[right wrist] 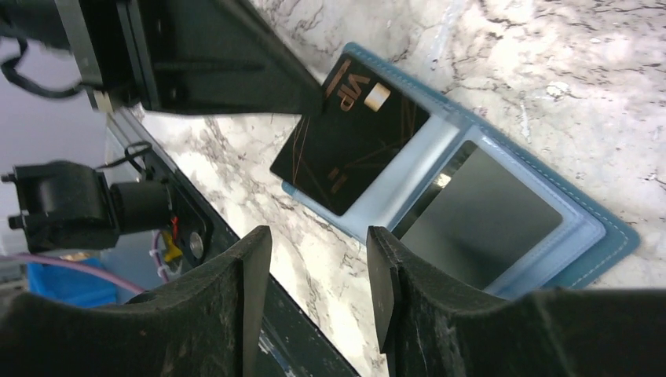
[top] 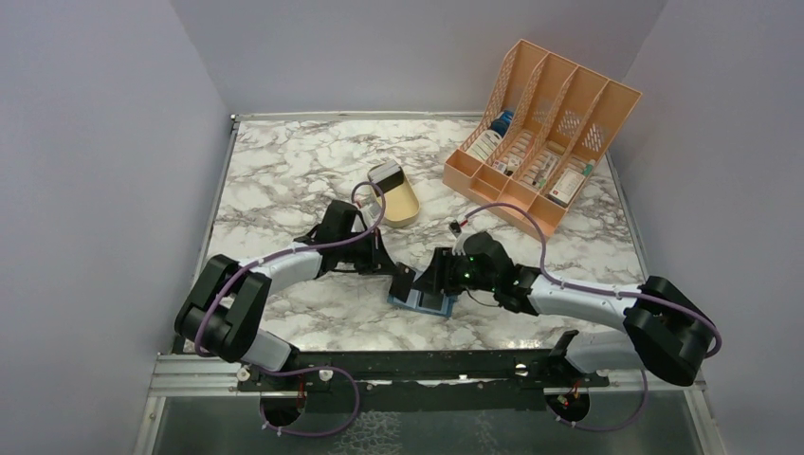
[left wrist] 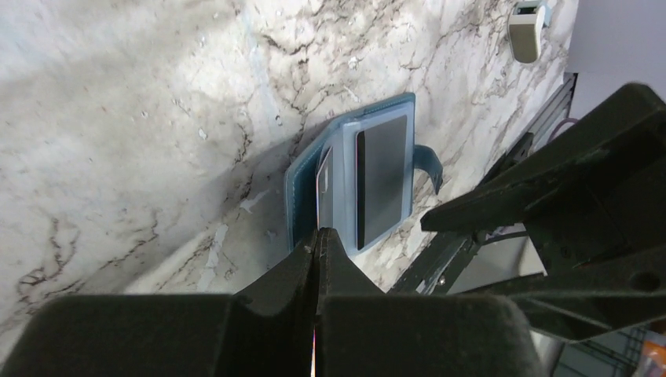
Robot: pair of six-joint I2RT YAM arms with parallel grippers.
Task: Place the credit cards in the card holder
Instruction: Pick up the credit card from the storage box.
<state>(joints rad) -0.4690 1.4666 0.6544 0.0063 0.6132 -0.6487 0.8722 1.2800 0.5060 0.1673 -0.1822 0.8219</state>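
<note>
Marble table [top: 284,180], tray [top: 402,201] and rack [top: 607,104] behind, left claw [left wrist: 317,239] pinching card [right wrist: 345,141], right claw [right wrist: 320,243] released

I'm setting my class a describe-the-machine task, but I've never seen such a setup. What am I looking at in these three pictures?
These are two robot arms bolted at the near edge of a marble table. The wide picture looks down from above; the other two come from a camera on each wrist. On the table lie an open blue card holder, a tan tray and an orange file rack. The left gripper pinches a black card by its corner over the holder. A second dark card already sits in a pocket. The right gripper is open, holding nothing.
</note>
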